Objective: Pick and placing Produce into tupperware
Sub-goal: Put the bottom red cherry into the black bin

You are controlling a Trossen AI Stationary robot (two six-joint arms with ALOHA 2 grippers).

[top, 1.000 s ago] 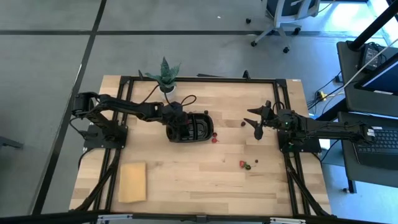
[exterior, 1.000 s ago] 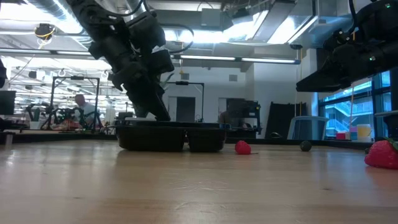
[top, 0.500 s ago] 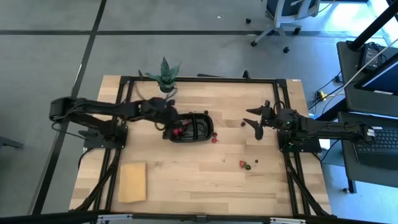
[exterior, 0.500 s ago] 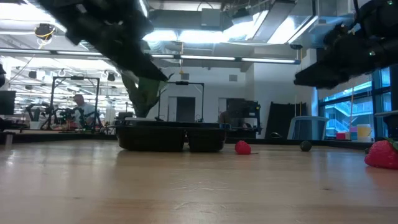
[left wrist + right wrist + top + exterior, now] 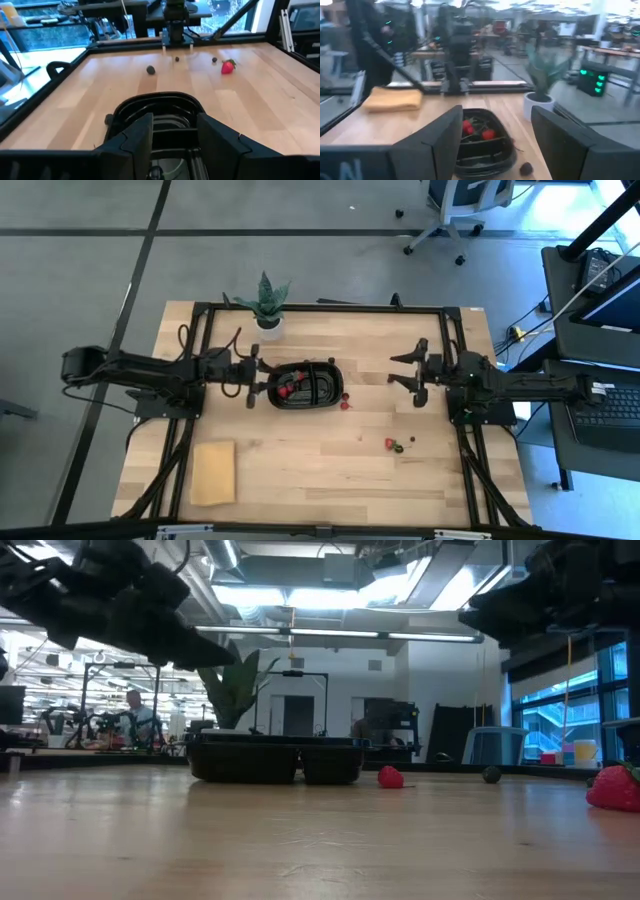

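The black tupperware (image 5: 308,384) sits on the table left of centre, with red produce (image 5: 285,389) in its left compartment. My left gripper (image 5: 257,383) stands open and empty just left of the tray; in its wrist view (image 5: 175,125) the tray's rim (image 5: 155,102) shows between the fingers. My right gripper (image 5: 397,370) hangs open and empty to the right of the tray, pointing at it (image 5: 482,137). Loose produce lies on the wood: two red pieces (image 5: 346,400) beside the tray, a small group (image 5: 397,444) nearer the front, a strawberry (image 5: 390,777) and a dark berry (image 5: 491,775).
A potted green plant (image 5: 267,305) stands at the far edge behind the tray. A folded tan cloth (image 5: 213,472) lies at the near left. A black frame rail (image 5: 320,308) runs round the table. Bare wood lies between the tray and the near edge.
My left gripper has drawn back from over the tupperware toward the table's left edge and tipped up from pointing steeply down to nearly level. Red produce now shows in the left compartment where the gripper stood. My right gripper has risen a little and tipped up to level.
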